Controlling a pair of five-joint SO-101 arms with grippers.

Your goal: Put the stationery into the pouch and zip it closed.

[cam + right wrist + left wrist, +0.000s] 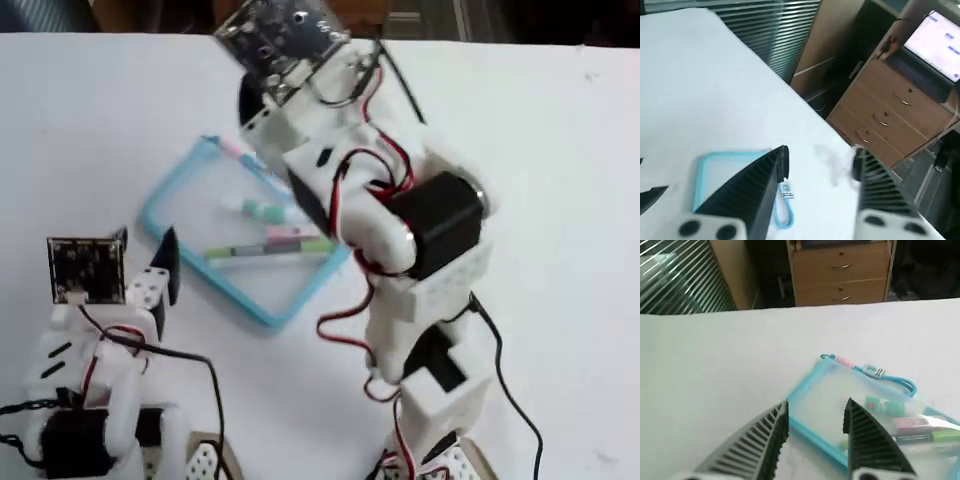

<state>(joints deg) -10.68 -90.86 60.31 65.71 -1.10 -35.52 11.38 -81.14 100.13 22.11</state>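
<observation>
The clear, blue-edged pouch (200, 205) lies flat on the white table (90, 120). A green pen (270, 250), a pink marker (290, 233) and a mint-capped stick (262, 210) seem to be inside it. The left gripper (816, 410) hangs open over 1 corner of the pouch. The right gripper (820, 152), spread wide and empty, hovers above the end with the beaded zipper pull (842, 360). I'd say zipping is over. Both claws should draw back to rest and leave the pouch and pull where they are.

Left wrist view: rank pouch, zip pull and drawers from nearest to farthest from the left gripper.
1. Pouch, near edge right by the left gripper.
2. Zip pull, on the pouch's far edge.
3. Drawers, beyond the table.
</observation>
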